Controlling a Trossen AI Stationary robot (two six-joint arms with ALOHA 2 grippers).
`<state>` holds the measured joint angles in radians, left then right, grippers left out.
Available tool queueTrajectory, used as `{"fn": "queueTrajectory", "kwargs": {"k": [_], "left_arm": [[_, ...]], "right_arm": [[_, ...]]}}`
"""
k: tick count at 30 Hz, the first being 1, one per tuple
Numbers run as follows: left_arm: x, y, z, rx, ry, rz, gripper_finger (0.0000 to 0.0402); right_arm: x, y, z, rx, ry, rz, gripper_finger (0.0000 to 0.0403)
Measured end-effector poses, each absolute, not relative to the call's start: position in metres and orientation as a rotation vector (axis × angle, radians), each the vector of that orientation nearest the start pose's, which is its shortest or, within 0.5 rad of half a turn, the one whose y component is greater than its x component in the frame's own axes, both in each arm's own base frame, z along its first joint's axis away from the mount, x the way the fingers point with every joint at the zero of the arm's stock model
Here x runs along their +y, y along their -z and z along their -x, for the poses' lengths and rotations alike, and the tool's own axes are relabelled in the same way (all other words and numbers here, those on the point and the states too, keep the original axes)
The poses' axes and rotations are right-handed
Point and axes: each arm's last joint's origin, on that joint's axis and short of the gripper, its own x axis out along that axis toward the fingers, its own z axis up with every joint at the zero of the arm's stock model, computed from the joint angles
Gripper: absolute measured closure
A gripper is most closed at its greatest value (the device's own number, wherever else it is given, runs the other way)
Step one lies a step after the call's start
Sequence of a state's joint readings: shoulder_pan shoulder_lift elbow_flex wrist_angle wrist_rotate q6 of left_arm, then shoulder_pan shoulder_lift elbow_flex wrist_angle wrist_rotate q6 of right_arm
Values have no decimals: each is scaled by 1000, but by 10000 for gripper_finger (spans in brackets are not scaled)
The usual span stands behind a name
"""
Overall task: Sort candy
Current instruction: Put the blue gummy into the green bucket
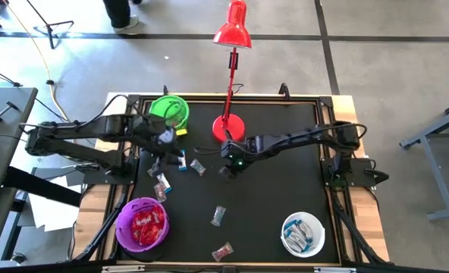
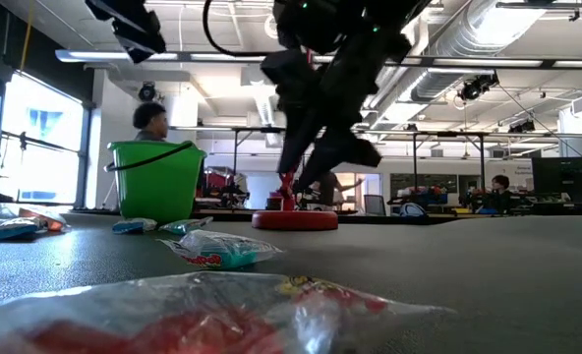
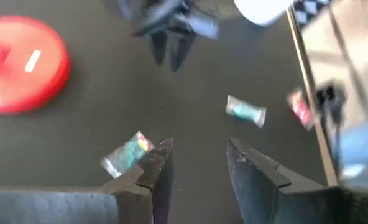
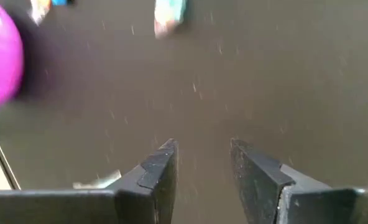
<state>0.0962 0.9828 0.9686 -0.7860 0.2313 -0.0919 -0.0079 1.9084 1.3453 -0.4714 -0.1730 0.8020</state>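
Red-wrapped candy (image 2: 222,320), crinkly clear film, is seen closest in the low view. Left gripper (image 3: 199,155): fingers parted, nothing held; a foil-like candy (image 3: 127,153) lies just beside one finger, a teal-centred candy (image 3: 246,112) just ahead. Right gripper (image 4: 202,155): fingers parted, empty, hovering over bare black mat (image 4: 265,81); a candy (image 4: 170,14) lies well ahead. Judged step: between picks. Next call: one loose sweet to be centred between the fingers, then closed on. Red sweets are gathered in the purple bowl (image 1: 141,226), blue-white ones in the white bowl (image 1: 303,234).
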Motion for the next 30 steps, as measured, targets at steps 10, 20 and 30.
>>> {"fn": "queueTrajectory", "kwargs": {"k": [10, 20, 30], "left_arm": [[12, -278, -221, 959, 130, -62, 271], [17, -216, -263, 1222, 127, -137, 271], [13, -183, -284, 1272, 197, -198, 271]], "right_arm": [[28, -223, -364, 1152, 270, -736, 261], [45, -254, -334, 1193, 279, -702, 261], [52, -284, -309, 1137, 285, -684, 261]]}}
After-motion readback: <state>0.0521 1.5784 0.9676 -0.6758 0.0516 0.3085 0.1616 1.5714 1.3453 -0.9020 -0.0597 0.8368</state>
